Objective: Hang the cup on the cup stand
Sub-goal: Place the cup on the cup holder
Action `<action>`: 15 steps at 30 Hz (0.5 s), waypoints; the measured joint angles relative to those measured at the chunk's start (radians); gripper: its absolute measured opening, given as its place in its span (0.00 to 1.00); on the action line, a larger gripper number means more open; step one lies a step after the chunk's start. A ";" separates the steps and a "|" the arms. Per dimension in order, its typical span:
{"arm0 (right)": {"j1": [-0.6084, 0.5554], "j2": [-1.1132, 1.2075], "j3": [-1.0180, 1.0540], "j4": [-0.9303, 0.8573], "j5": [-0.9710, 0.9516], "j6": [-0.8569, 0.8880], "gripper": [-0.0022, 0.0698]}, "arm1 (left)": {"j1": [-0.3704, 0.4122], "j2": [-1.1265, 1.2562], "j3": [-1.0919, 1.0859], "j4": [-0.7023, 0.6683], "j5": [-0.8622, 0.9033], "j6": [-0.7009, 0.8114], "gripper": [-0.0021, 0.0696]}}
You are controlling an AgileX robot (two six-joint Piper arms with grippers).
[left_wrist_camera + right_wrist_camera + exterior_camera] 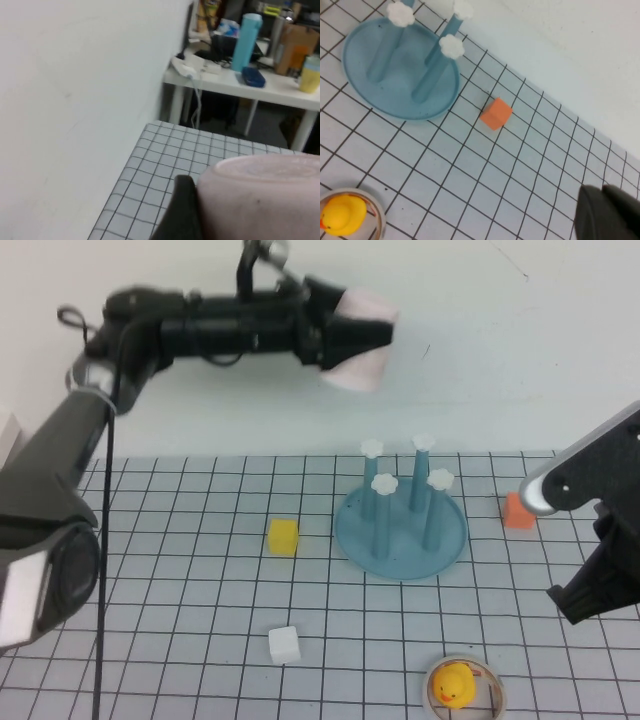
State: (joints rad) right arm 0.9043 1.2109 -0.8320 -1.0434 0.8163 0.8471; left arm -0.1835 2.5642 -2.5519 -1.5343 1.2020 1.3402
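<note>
The cup (362, 340), clamped in the left gripper (372, 335), hangs high above the cup stand (400, 530) (yellow cube (283, 536) and orange cube (518, 511) nearby); the right gripper (590, 595) waits right, seemingly closed.

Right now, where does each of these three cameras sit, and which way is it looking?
High view: raised on the robot's side, angled down at the table; both arms show, the left gripper aloft holding the cup, the right gripper raised at the right.
Left wrist view: on the raised left arm, past the cup towards an office desk.
Right wrist view: looks down on the cup stand.
High and right wrist views share the cup stand, orange cube and duck.
</note>
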 joint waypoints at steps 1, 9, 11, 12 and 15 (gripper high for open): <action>0.000 0.000 0.000 0.000 0.000 0.000 0.03 | -0.007 -0.023 0.000 0.019 0.005 -0.017 0.82; 0.000 0.000 0.000 -0.029 -0.004 0.000 0.03 | 0.026 -0.219 0.000 0.298 0.028 -0.200 0.82; 0.000 0.000 0.000 -0.031 -0.012 0.001 0.03 | 0.041 -0.278 0.000 0.371 0.031 -0.240 0.82; 0.000 0.000 0.000 -0.031 -0.014 0.001 0.03 | 0.045 -0.310 0.000 0.408 0.031 -0.263 0.82; 0.000 0.000 0.000 -0.034 -0.031 0.001 0.03 | 0.053 -0.406 0.000 0.533 -0.006 -0.354 0.82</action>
State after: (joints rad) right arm 0.9043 1.2109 -0.8320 -1.0779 0.7849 0.8486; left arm -0.1306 2.1584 -2.5519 -1.0017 1.1957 0.9863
